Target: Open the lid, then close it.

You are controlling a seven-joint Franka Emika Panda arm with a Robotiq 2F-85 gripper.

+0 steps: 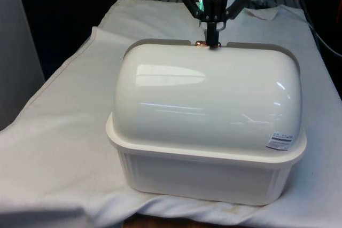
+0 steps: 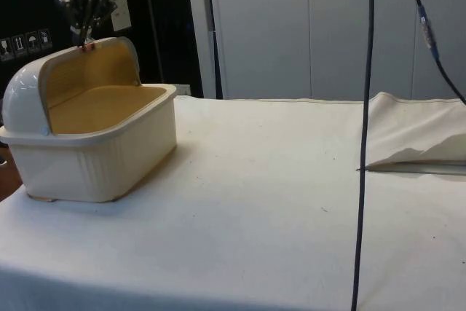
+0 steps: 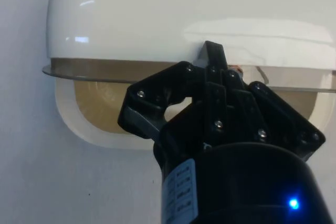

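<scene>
A cream bread box stands on the table with its back to the front view. Its rounded roll-top lid is rolled back, and in the side view the lid leaves the tan inside of the box uncovered. A small copper handle sits on the lid's raised front edge at the top. My gripper hangs straight over that edge, fingers shut on the handle. From the wrist, the gripper meets the lid's grey rim, and the handle peeks out beside the fingers.
The white cloth stretches wide beside the box. A folded piece of cloth lies at the far side, and a black cable hangs down in front of the side camera. The box sits near the table's front edge.
</scene>
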